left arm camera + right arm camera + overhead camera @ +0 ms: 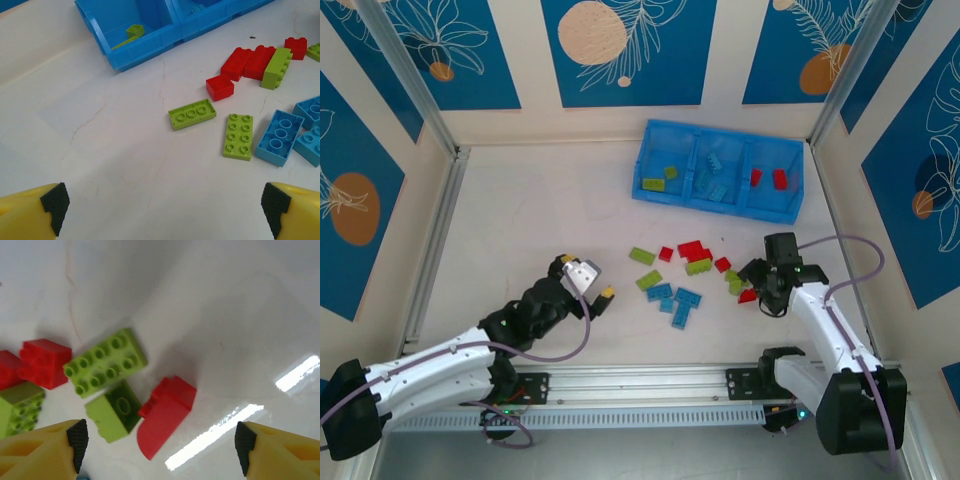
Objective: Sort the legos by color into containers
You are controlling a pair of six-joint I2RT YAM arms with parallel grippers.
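On the white surface [520, 210], we find sorting partly done: most legos [685, 275] lie loose between the arms, while the blue tray [715, 207] holds a few, separated by color. The left end effector [165, 205] is wide open and empty. The right end effector [160, 450] stands open over a red brick [167, 412], gripping nothing.

The left arm [430, 365] and right arm [830, 330] are white shells joined by black housings, each with a looping lilac cable [855, 239]. The left fingers [30, 217] and right fingers [285, 452] are yellow wedges tipped with black ribbed pads [56, 206]. Small green lights [798, 268] glow on the black joints behind the fingers.
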